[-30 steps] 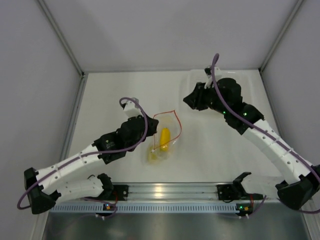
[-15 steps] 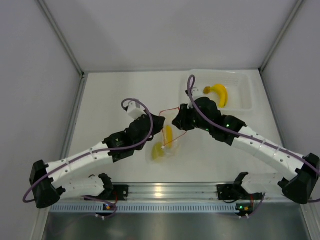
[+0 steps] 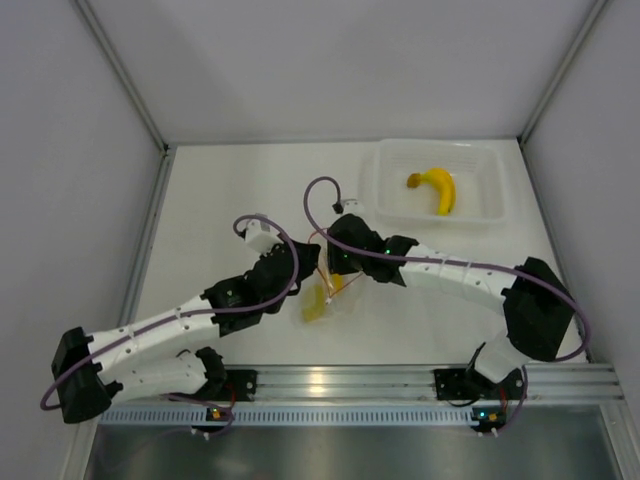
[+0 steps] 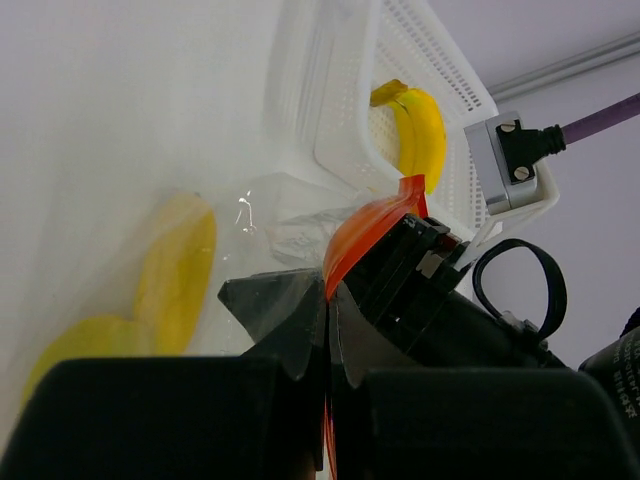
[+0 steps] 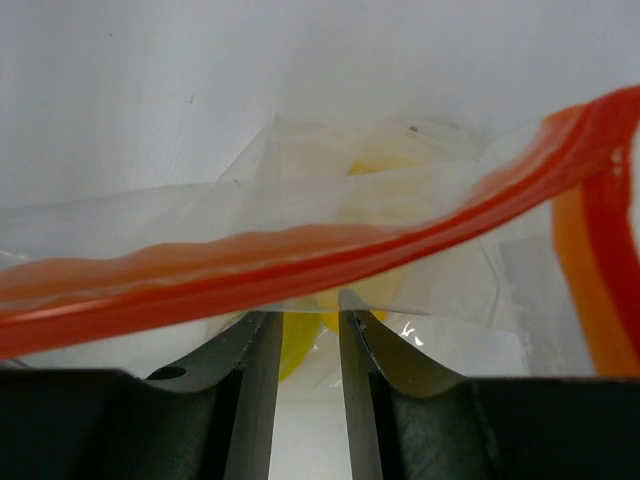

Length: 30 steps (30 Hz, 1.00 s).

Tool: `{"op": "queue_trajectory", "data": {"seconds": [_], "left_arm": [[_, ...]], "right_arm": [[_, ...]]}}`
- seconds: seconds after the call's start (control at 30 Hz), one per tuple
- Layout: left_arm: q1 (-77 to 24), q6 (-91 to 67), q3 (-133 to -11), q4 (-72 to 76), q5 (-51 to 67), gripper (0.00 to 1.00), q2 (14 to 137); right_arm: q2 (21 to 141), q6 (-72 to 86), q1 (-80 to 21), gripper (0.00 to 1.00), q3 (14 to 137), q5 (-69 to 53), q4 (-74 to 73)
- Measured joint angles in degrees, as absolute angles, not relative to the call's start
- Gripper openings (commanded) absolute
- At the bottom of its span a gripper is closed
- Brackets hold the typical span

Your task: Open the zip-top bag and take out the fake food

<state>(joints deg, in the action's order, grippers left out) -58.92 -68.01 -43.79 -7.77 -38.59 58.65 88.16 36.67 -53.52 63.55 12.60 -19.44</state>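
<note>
Down at the near edge, the left arm [image 3: 170, 325] runs low and long off its base, slanting up to the middle of the surface [image 3: 230, 200] with the wrist dipped at the end. Its left gripper [image 4: 327, 330] is clamped tight on the orange-red zipper strip [image 4: 365, 235], and the wrist view shows the strip rising straight out from between the closed fingers. That's the anchor!

Right there lies the zip-top bag [image 3: 326, 292], crumpled at centre, with yellow fake food [image 4: 178, 265] showing through the clear film, not out yet.

And here's the right arm [image 3: 450, 272], stretched nearly flat across from its base, nose to nose with the left. The right gripper [image 5: 306, 325] points into the mouth, jaws parted by a narrow slot. The strip sags across just beyond the tips, and nothing is visibly pinched.

The step looks like going in for the next piece. The left should hold its lip high and taut so the mouth gapes. The right should slide under the strip rather than into it, widen, and close on the fruit alone, not on film.

Far back, the banana lies in the clear tray [image 3: 480, 215], out of the bag.
</note>
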Motion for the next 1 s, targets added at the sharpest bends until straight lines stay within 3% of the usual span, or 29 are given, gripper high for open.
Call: {"op": "queue_trajectory", "data": {"seconds": [0.43, 0.8, 1.0], "left_arm": [[-58.92, -67.46, -39.38, -8.1, -41.34, 0.0, 52.9], [-58.85, -66.11, -37.6, -11.25, -43.59, 0.0, 49.32], [-58.59, -66.04, -36.18, -14.11, -44.34, 0.0, 47.11]], "right_arm": [[101.73, 39.51, -56.14, 0.39, 66.92, 19.68, -14.66], [108.36, 37.34, -56.55, 0.54, 72.97, 20.8, -15.62], [112.18, 36.62, -56.82, 0.55, 74.06, 19.38, -15.57]]}}
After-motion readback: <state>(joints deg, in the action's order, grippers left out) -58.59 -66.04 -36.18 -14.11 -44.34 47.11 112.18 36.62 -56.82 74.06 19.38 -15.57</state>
